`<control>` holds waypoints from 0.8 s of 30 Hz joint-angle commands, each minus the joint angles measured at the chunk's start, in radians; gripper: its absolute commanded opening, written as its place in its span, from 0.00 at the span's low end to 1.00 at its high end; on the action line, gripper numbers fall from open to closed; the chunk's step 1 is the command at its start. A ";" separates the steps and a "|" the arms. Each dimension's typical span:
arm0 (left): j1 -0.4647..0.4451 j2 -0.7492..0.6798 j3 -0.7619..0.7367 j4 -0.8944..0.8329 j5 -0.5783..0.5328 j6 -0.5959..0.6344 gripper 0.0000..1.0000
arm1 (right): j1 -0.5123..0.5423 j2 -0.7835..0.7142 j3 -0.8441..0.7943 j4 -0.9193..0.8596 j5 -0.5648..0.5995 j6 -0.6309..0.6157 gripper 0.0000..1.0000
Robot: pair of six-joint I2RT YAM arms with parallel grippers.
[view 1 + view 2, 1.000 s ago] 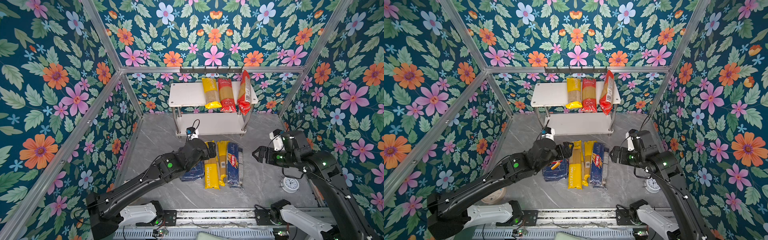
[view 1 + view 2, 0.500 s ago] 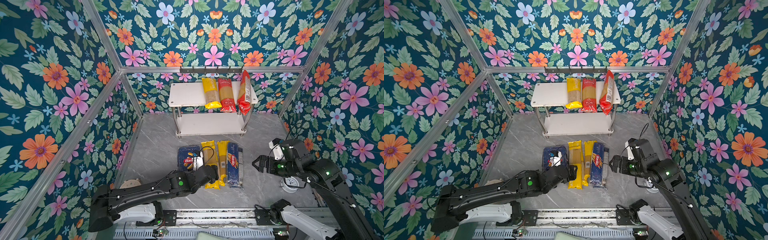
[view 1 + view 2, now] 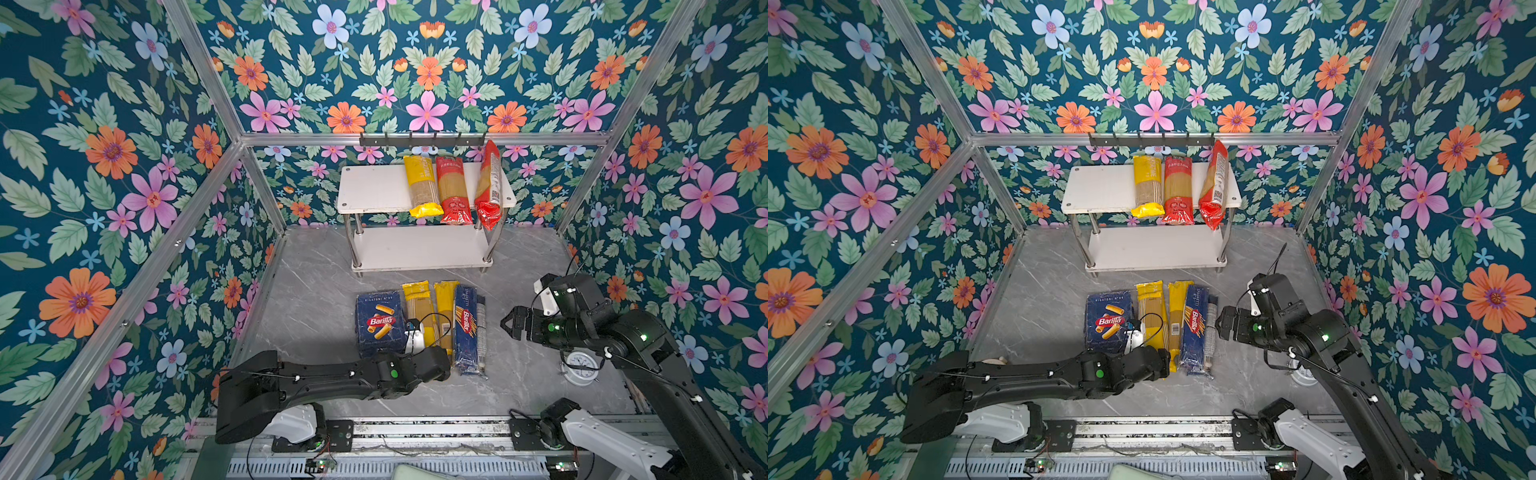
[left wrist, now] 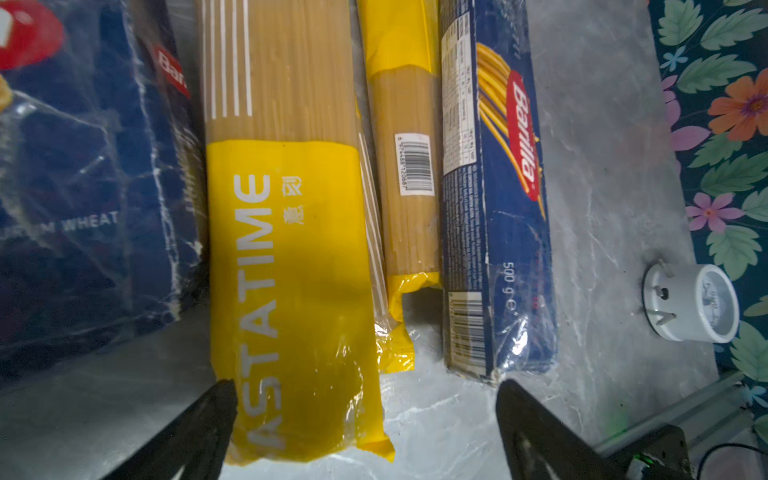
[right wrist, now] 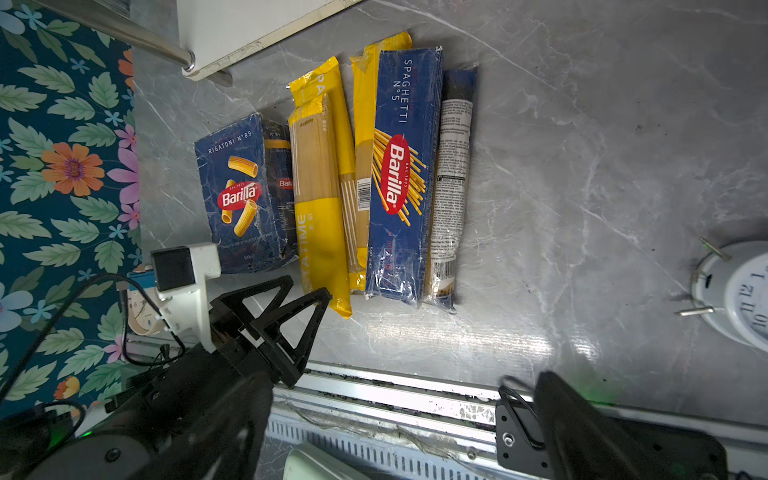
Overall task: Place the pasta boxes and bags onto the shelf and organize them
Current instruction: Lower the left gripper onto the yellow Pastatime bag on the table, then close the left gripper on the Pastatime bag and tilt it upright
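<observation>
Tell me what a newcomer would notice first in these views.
The floral walls enclosing the cell, then the white shelf at the back with three bags across its top board. In front, on the table, a row of packs runs rightwards from the blue Barilla box, the open left pincer at the near end of a yellow bag.

The upper board of the shelf (image 3: pixel 1100 191) carries one yellow bag (image 3: pixel 1147 183) and two red bags (image 3: pixel 1177 187), while the Barilla carton (image 3: pixel 1106 320), further yellow bags (image 3: pixel 1177 311), the blue Barilla bag (image 3: pixel 1195 324) and the clear bag (image 3: pixel 1211 345) lie side by side on the grey floor (image 3: pixel 1050 299) in front of it.
</observation>
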 commanded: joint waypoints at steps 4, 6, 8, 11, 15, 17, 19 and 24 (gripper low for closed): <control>0.006 -0.014 -0.025 0.016 0.005 -0.011 0.99 | 0.000 0.000 -0.030 0.029 -0.001 0.004 0.99; 0.013 -0.017 -0.041 0.013 0.016 -0.018 0.99 | 0.000 0.007 -0.032 0.037 -0.001 -0.002 0.99; 0.018 -0.013 -0.052 0.016 0.025 -0.022 0.99 | 0.001 0.013 -0.030 0.046 -0.003 -0.008 0.99; 0.021 0.004 -0.062 0.027 0.032 -0.015 0.99 | 0.001 0.029 -0.022 0.063 -0.016 -0.021 0.99; 0.035 0.047 -0.069 0.067 0.051 0.001 0.99 | 0.001 0.047 -0.021 0.086 -0.044 -0.029 0.99; 0.039 0.070 -0.063 0.083 0.060 0.011 0.99 | 0.001 0.059 -0.027 0.091 -0.061 -0.031 0.99; 0.048 0.096 -0.050 0.088 0.069 0.022 0.99 | 0.002 0.062 -0.036 0.097 -0.076 -0.031 0.99; 0.073 0.155 -0.018 0.099 0.088 0.041 1.00 | 0.002 0.058 -0.050 0.107 -0.096 -0.034 0.99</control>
